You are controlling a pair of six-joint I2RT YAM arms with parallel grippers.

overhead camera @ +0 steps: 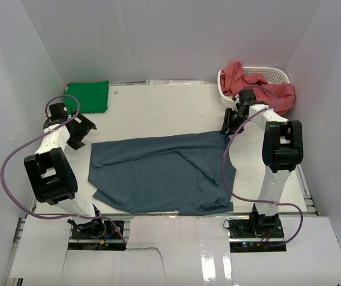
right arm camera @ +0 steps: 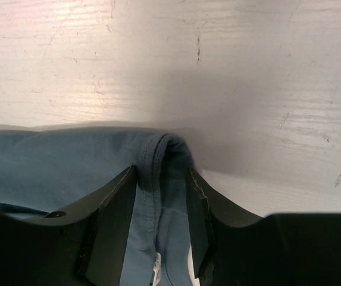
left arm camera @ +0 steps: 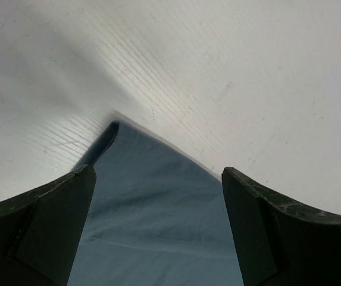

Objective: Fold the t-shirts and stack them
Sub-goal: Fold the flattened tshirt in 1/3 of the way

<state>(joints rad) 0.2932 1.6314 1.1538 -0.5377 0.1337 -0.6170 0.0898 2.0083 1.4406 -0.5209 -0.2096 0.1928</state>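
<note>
The slate blue t-shirt (overhead camera: 158, 173) lies spread flat across the middle of the table, partly folded over on its right side. My left gripper (overhead camera: 85, 132) is open just off the shirt's far left corner; in the left wrist view (left arm camera: 158, 171) that corner of the shirt (left arm camera: 152, 214) lies between the wide-apart fingers, untouched. My right gripper (overhead camera: 227, 128) is at the shirt's far right corner; in the right wrist view (right arm camera: 161, 171) its fingers are closing on a bunched hem fold of the shirt (right arm camera: 51, 161). A folded bright green t-shirt (overhead camera: 90, 95) lies at the far left.
A white perforated basket (overhead camera: 271, 73) stands at the far right corner with salmon red t-shirts (overhead camera: 238, 74) hanging over its rim. White enclosure walls close in the table on the left, back and right.
</note>
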